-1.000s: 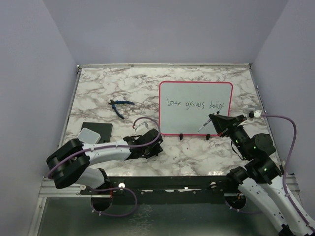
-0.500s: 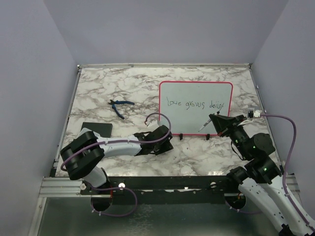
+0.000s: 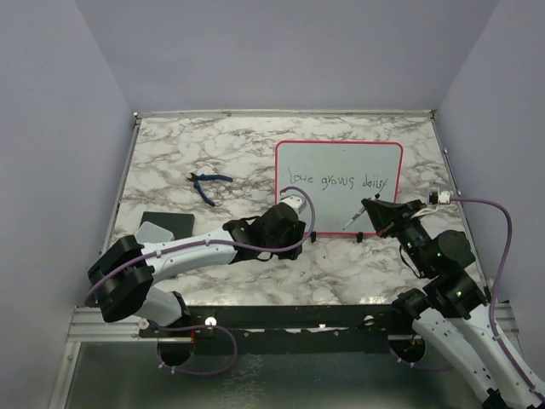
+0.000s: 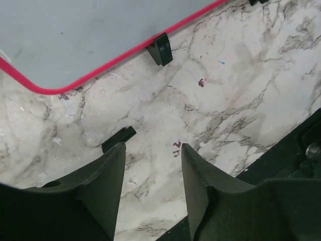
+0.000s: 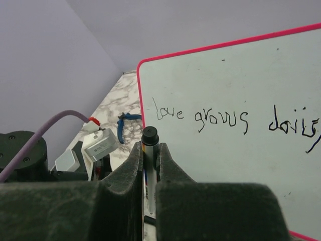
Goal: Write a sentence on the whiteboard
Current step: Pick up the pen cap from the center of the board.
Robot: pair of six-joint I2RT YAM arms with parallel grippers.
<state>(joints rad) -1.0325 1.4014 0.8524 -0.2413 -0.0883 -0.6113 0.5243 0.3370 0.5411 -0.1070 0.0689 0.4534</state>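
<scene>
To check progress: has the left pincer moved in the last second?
Yes. The left pincer moved right, away from the dark pad, to the whiteboard's near left corner.

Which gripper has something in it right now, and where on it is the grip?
The right gripper is shut on the marker, pinching its barrel just below the black end. The left gripper is open, holding nothing.

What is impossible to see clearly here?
- Tip of the marker: right wrist view, out beyond the right gripper's fingers; top view, too small.
- End of the sentence: right wrist view, cut off by the right edge.
- Near left corner of the whiteboard: top view, covered by the left arm.
- Near edge of the dark pad: top view, under the left arm.
</scene>
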